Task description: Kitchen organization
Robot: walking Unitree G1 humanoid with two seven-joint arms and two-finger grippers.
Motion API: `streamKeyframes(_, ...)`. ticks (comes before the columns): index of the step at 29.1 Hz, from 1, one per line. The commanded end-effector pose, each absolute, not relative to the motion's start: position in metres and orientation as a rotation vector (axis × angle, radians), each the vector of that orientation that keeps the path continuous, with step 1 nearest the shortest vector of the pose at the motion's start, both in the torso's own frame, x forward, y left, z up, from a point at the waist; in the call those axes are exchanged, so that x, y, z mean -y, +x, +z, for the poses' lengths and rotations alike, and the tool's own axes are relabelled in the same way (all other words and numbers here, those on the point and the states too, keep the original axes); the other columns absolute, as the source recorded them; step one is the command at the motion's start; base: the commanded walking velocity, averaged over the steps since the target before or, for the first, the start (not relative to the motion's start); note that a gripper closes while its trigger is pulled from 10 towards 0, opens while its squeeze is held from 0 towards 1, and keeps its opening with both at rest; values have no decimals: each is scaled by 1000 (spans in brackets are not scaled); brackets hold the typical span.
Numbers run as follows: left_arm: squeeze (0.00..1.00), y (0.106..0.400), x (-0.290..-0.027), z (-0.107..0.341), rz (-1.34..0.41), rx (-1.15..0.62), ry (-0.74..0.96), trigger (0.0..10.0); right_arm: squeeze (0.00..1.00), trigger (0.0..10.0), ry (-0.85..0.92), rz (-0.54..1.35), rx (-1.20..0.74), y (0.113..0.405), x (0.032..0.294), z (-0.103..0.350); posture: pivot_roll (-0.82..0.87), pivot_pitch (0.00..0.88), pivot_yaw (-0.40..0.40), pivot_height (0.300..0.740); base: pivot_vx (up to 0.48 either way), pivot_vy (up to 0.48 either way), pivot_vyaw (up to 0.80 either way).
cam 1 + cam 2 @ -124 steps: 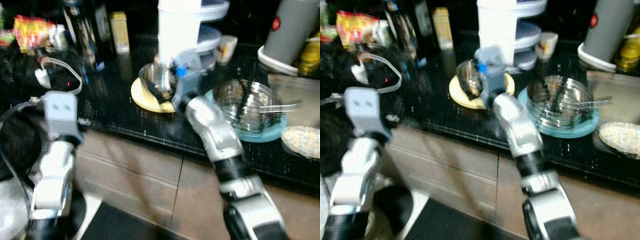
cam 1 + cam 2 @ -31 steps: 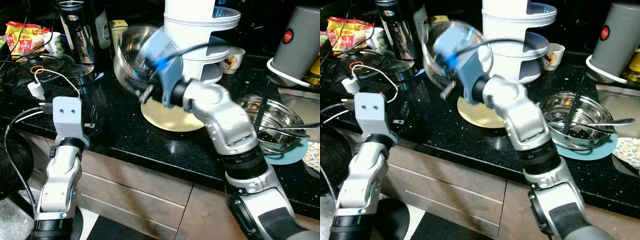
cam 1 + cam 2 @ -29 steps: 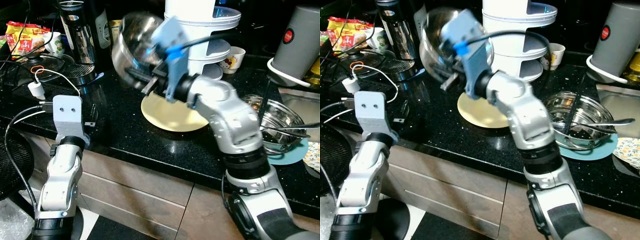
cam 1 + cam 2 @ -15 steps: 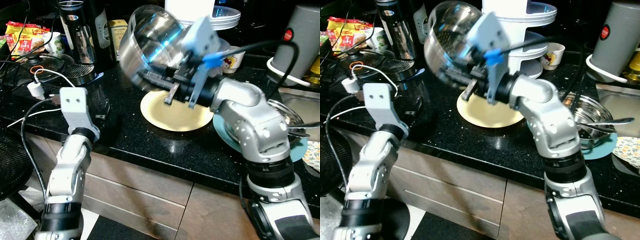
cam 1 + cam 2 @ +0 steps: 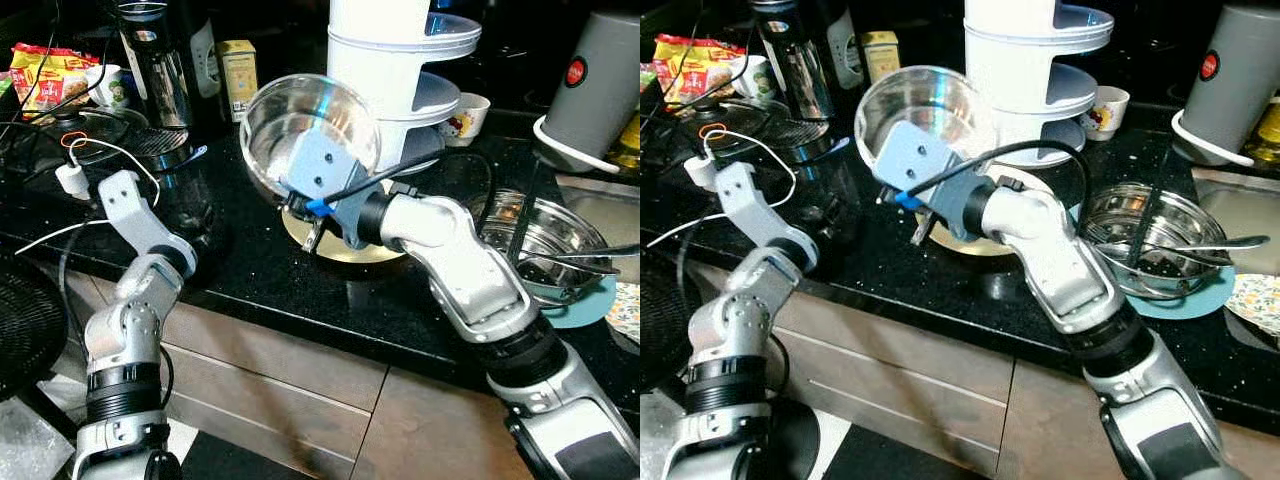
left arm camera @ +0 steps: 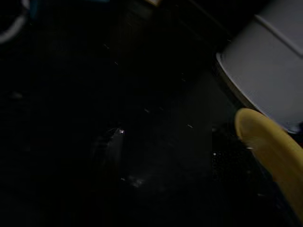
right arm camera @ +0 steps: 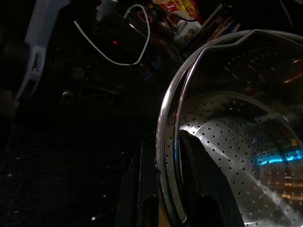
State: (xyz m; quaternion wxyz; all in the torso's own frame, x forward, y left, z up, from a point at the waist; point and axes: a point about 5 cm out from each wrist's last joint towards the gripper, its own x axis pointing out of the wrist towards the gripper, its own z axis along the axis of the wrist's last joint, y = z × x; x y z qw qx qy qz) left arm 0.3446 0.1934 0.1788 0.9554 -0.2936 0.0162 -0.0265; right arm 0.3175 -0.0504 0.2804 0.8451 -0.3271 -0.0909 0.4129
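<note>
My right gripper (image 7: 168, 138) is shut on the rim of a steel bowl (image 5: 310, 125) with a perforated strainer inside it (image 7: 236, 156). One finger (image 7: 147, 189) is outside the rim and the other (image 7: 199, 184) is inside. The bowl hangs tilted above a yellow plate (image 5: 350, 247) on the black counter (image 5: 250, 270), just in front of a white tiered stand (image 5: 390, 50). My left arm (image 5: 130, 205) reaches over the counter's front edge to the left. In its dark wrist view I make out the yellow plate (image 6: 270, 151) and the stand's base (image 6: 270, 71).
A second steel bowl with utensils (image 5: 545, 255) sits on a teal plate at the right, near a grey canister (image 5: 600, 75) and a small cup (image 5: 468, 105). At the back left stand a dark jar (image 5: 155, 60), a yellow box (image 5: 238, 70), snack packets (image 5: 40, 70) and a white cable (image 5: 72, 180).
My right wrist has turned and tipped the bowl, so its mouth now faces up. My left arm has leaned forward over the counter edge.
</note>
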Motion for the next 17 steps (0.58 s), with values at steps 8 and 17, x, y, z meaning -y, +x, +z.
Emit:
streamKeyframes(8,1000,350,-177,187,-214,-19,-795,10000,0,10000,-720,854,197,318,44,280,4,0,6,740,0,0,0)
streamKeyframes(17,0,354,-168,191,-334,-94,-892,10000,0,10000,-723,840,195,320,44,280,-2,0,8,740,0,0,0)
